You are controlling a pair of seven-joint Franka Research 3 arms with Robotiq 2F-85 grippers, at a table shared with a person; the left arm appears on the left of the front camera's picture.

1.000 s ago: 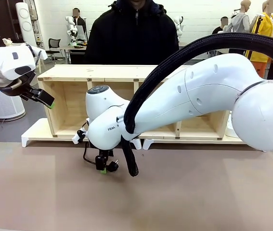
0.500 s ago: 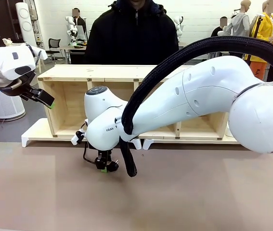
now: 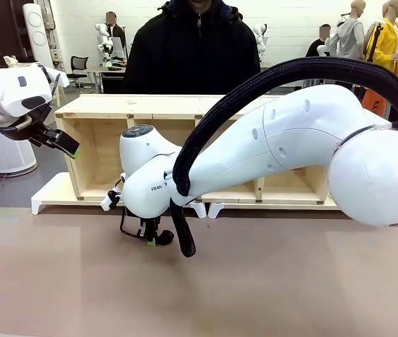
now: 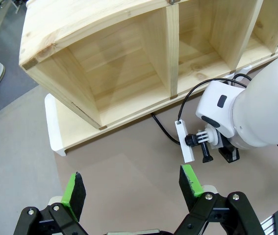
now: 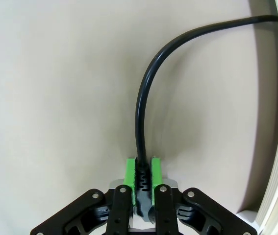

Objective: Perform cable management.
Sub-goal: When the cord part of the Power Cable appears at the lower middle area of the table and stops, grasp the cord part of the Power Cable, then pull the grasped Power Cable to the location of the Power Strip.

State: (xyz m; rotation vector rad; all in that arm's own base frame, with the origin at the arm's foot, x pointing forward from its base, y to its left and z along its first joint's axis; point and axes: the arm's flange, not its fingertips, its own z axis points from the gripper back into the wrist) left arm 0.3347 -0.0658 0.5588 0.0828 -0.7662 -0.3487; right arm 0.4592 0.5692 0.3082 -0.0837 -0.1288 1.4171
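Looking across a brown surface (image 3: 255,295) at a long wooden shelf (image 3: 149,105) at 12 o'clock, open compartments facing the robot, with a person (image 3: 191,56) in a black jacket standing just behind it. Reaching in from 3 o'clock with the right arm (image 3: 290,140), wrist bent down in front of the shelf's left half. Hanging the left pincer (image 4: 131,185) high at 9 o'clock, off the shelf's left end, jaws spread wide around nothing. Setting the right pincer (image 5: 142,171) low over the surface near centre, jaws narrow and clamped on the cable (image 5: 143,112) at its ribbed plug end. From the right wrist: rising from the pads toward 12 o'clock, then curving off to 2 o'clock along the surface toward the shelf's base. Mounted on the right wrist: a small white strip (image 4: 185,144) with black leads running to it.
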